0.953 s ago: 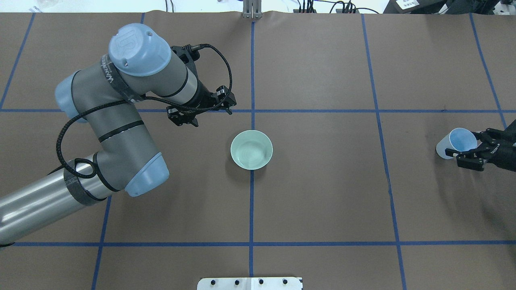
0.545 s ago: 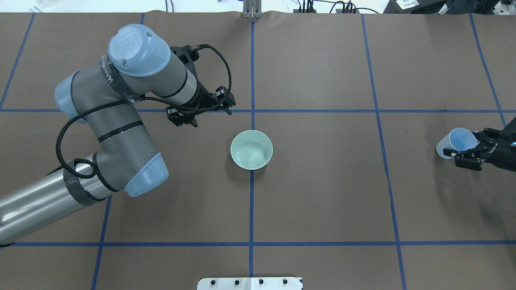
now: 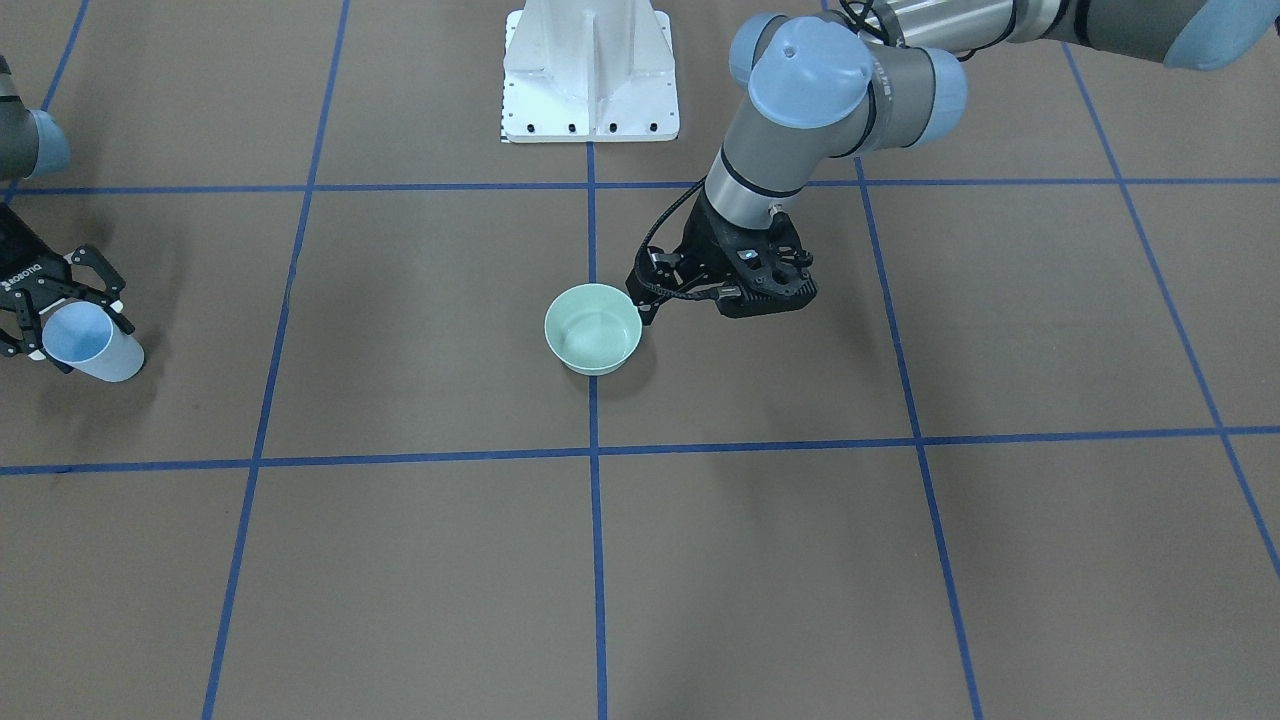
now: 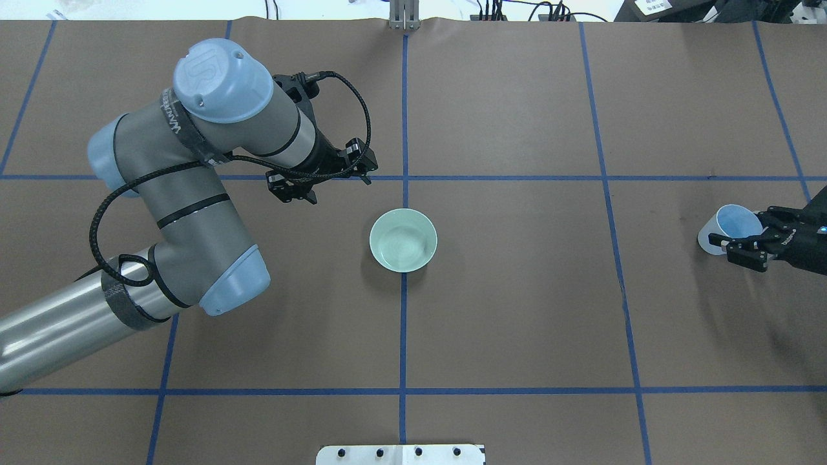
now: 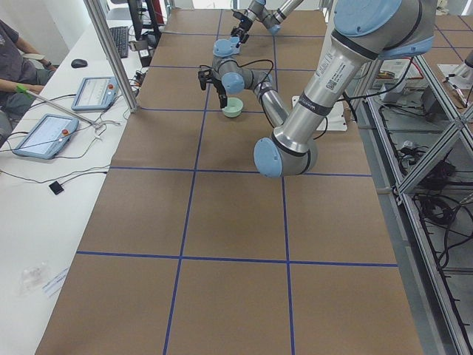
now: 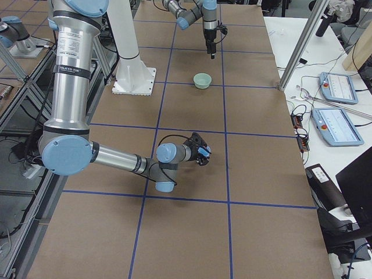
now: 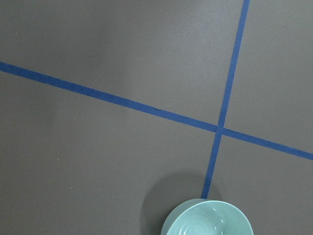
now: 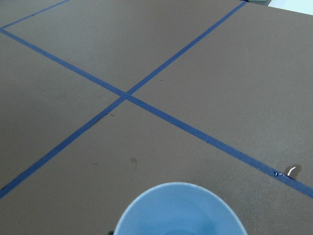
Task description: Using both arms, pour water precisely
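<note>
Right hand (image 4: 742,227) clasps blue cup (image 4: 723,226)

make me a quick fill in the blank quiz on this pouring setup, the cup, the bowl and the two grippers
1. The right gripper is shut on a light ___ cup.
2. The bowl, pale ___ in colour, stands on a blue tape line.
3. The left gripper hovers beside the bowl and holds ___.

Missing words: blue; green; nothing
</note>
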`<control>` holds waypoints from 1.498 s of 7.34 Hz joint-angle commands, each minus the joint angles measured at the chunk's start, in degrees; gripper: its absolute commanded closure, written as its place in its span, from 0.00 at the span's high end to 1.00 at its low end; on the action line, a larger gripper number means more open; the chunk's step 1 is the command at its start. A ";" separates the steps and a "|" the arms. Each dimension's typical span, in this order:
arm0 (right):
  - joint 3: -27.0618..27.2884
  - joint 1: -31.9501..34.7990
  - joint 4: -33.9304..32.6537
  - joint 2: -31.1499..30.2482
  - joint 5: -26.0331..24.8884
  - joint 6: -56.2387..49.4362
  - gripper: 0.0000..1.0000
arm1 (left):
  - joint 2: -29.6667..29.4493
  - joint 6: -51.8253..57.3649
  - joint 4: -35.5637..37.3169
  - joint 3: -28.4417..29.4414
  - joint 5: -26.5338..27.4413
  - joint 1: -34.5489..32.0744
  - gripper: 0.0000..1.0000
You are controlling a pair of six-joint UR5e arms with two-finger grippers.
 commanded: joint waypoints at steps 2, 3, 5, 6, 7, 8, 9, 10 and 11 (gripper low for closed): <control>3.25 0.17 -1.89 2.10 -1.78 0.05 0.59 | 0.45 0.00 0.26 -1.99 -0.33 -0.09 1.00; 6.66 0.17 -7.38 2.89 -2.49 0.05 0.58 | 0.80 0.09 0.52 -2.17 -0.33 -0.61 1.00; 18.41 0.08 -26.15 5.61 -4.59 -0.03 0.58 | 2.28 1.74 0.53 -1.30 -0.51 -2.54 1.00; 23.00 -0.01 -34.95 8.15 -5.73 -0.03 0.58 | 4.12 6.98 0.53 -0.95 -0.60 -3.59 1.00; 27.91 -2.44 -43.04 9.65 -7.57 -0.03 0.58 | 6.58 11.64 0.53 -0.86 -0.68 -4.65 1.00; 31.18 -6.99 -50.95 12.54 -12.73 -0.12 0.58 | 7.39 12.82 0.53 -0.42 -0.77 -5.79 1.00; 34.70 -12.61 -60.25 16.22 -19.48 -0.21 0.58 | 7.65 12.92 0.35 0.02 -0.77 -6.06 1.00; 38.04 -16.40 -73.14 22.17 -23.37 -0.12 0.58 | 7.66 12.92 0.00 0.54 -0.68 -6.15 1.00; 38.51 -20.18 -85.36 29.37 -27.15 -0.03 0.58 | 7.66 13.36 -0.35 1.16 -0.68 -6.07 1.00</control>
